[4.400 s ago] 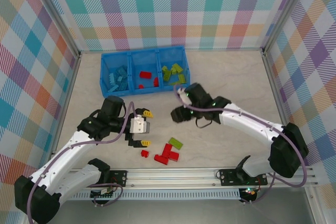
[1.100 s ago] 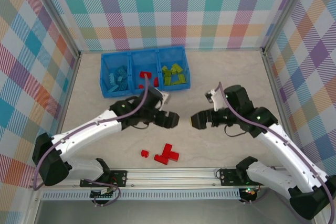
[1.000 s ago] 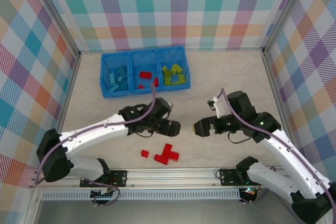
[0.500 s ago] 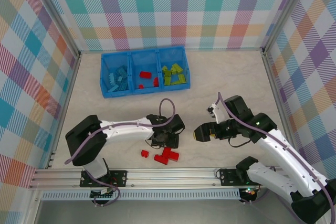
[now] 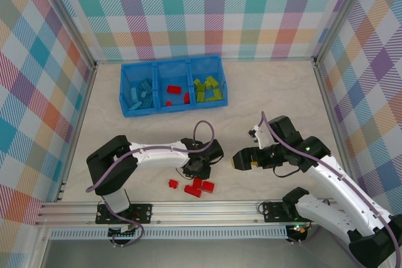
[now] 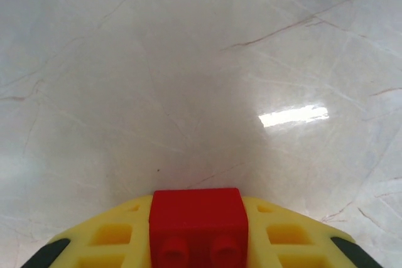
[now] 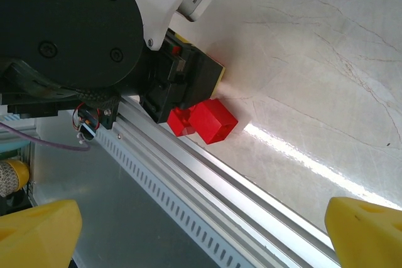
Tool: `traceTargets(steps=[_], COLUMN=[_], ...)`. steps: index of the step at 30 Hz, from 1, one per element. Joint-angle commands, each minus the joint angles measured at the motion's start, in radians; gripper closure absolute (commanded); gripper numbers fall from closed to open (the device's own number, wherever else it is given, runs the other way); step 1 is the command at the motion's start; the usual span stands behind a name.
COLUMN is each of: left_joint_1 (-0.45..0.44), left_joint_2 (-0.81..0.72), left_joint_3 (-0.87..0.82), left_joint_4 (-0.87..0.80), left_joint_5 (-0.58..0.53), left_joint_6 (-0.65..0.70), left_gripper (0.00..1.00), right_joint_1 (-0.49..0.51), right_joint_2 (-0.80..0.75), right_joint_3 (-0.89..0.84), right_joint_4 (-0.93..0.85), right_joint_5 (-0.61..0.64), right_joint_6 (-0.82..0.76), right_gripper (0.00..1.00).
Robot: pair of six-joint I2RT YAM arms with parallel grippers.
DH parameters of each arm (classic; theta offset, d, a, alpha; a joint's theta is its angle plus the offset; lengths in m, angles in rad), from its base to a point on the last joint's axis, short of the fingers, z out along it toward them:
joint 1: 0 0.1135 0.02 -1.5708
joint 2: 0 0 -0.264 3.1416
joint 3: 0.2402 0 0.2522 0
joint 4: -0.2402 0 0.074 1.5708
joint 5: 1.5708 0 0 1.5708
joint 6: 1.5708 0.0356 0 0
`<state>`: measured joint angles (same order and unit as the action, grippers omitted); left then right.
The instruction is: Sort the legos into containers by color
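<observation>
Underneath everything, a pale marbled bench (image 5: 276,98), walled in by plaid panels, with an aluminium rail (image 5: 207,208) along its near edge. Laid low across the bench toward the middle, the left arm (image 5: 157,154), wrist turned down close to the rail. Bent in from the other side, the right arm (image 5: 326,174). Near the far wall, three joined containers (image 5: 157,110) in one blue tray: blue legos (image 5: 141,94) in the left compartment, red legos (image 5: 176,92) in the middle one, lime green legos (image 5: 208,87) in the right one. Down at the bench surface, the left hand (image 5: 197,171), yellow fingers (image 6: 107,233) closed snug on either side of a red lego (image 6: 196,221), two studs facing the wrist camera. From above, that grip hidden under the black wrist; whether the piece is lifted or resting on the bench, impossible to tell. Just to the right and apart from it, the right hand (image 5: 241,160), spread wide with nothing between its own fingertips (image 7: 39,233). Between the left hand and the rail, loose red legos (image 5: 191,189) bunched together on the bench, exact count hard to make out, plus one small piece (image 5: 172,183) lying a little to their left.
</observation>
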<state>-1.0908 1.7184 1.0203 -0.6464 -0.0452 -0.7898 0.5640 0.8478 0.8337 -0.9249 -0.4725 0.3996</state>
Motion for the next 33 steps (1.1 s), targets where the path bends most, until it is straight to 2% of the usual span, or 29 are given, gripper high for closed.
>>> traceTargets(steps=[1,4,7,13,18,20,22,25,28,33], left_joint_1=[-0.003,0.032,0.118,0.412,0.609,0.658,0.711,0.751,0.759,0.766], left_joint_2=[-0.025,-0.063,-0.117,-0.181,-0.032,0.042,0.130,0.250,0.317,0.350], left_joint_3=[0.047,0.095,0.146,0.257,0.467,0.534,0.609,0.737,0.825,0.878], left_joint_4=[0.009,-0.023,-0.057,-0.003,0.076,0.117,0.141,0.130,0.116,0.086], left_joint_5=[-0.021,-0.078,-0.164,-0.255,-0.309,-0.333,-0.301,-0.254,-0.257,-0.233], left_joint_6=[0.025,0.064,0.147,0.315,0.408,0.411,0.384,0.379,0.391,0.382], left_gripper=[0.76,0.76,0.76,0.76,0.75,0.75,0.73,0.70,0.66,0.47], right_joint_1=[0.000,0.000,0.000,0.000,0.000,0.000,0.000,0.000,0.000,0.000], right_joint_2=[-0.011,-0.019,-0.040,-0.068,-0.085,-0.094,-0.107,-0.135,-0.170,-0.202], right_joint_3=[0.001,0.003,0.002,0.025,0.029,0.030,0.033,0.039,0.037,0.016], right_joint_4=[0.007,0.039,0.083,0.105,0.118,0.111,0.102,0.072,0.047,0.050], right_joint_5=[-0.004,0.003,0.010,0.065,0.079,0.081,0.082,0.087,0.100,0.104], right_joint_6=[0.017,0.036,0.054,0.060,0.065,0.069,0.075,0.085,0.100,0.122], right_gripper=[0.00,0.00,0.00,0.00,0.00,0.00,0.00,0.00,0.00,0.00])
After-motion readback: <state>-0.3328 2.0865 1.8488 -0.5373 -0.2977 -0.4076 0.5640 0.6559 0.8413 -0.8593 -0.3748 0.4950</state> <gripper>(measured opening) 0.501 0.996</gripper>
